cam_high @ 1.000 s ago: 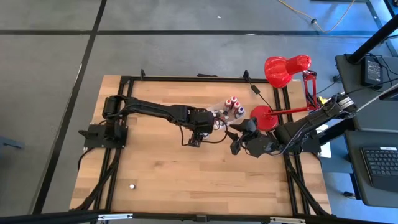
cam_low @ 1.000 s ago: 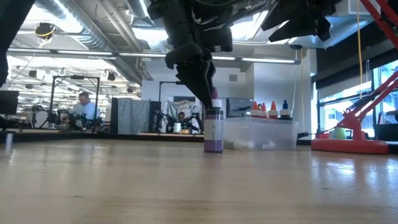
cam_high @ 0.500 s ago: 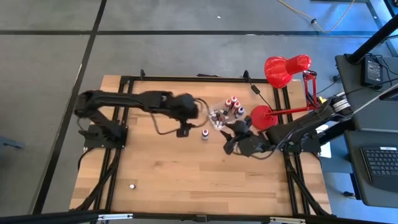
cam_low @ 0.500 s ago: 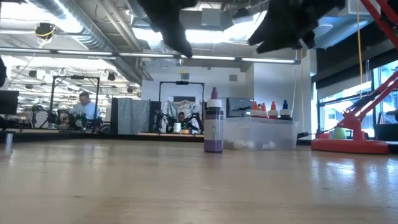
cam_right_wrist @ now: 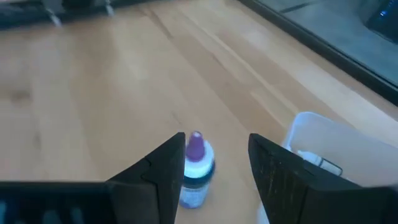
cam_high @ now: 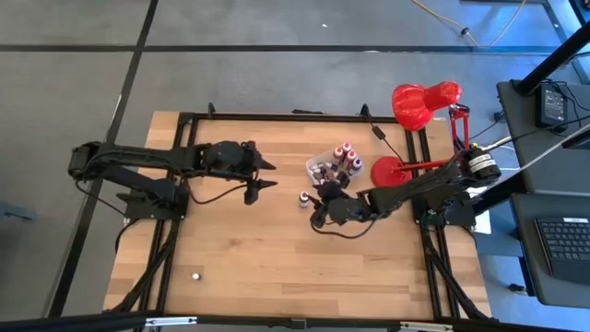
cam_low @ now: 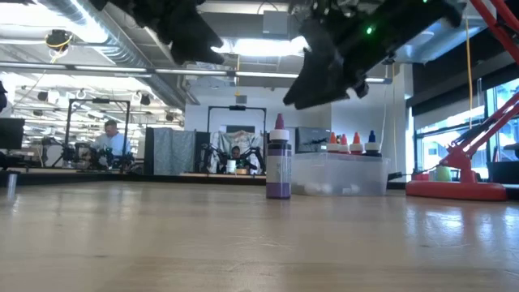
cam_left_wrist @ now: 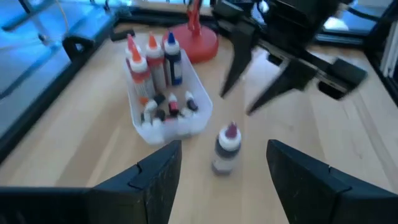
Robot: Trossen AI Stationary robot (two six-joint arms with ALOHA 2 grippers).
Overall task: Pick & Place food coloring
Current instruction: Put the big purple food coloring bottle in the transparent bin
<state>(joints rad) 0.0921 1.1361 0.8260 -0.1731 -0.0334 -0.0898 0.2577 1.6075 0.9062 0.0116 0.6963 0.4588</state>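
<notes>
A little purple bottle (cam_high: 303, 199) stands up by itself on the wooden table (cam_high: 230, 267), just beside the clear tub (cam_high: 324, 162) of other bottles (cam_high: 348, 157), with the spread right gripper (cam_high: 318, 207) next to it and the spread left gripper (cam_high: 267, 174) farther away.

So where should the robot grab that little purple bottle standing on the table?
Around its straight round body, below the narrow purple cap. The purple bottle stands upright, alone on the wooden table, apart from the clear tub. The right gripper, open, is still above and to the right of it, so coming down from above with a finger on each side looks best.
</notes>
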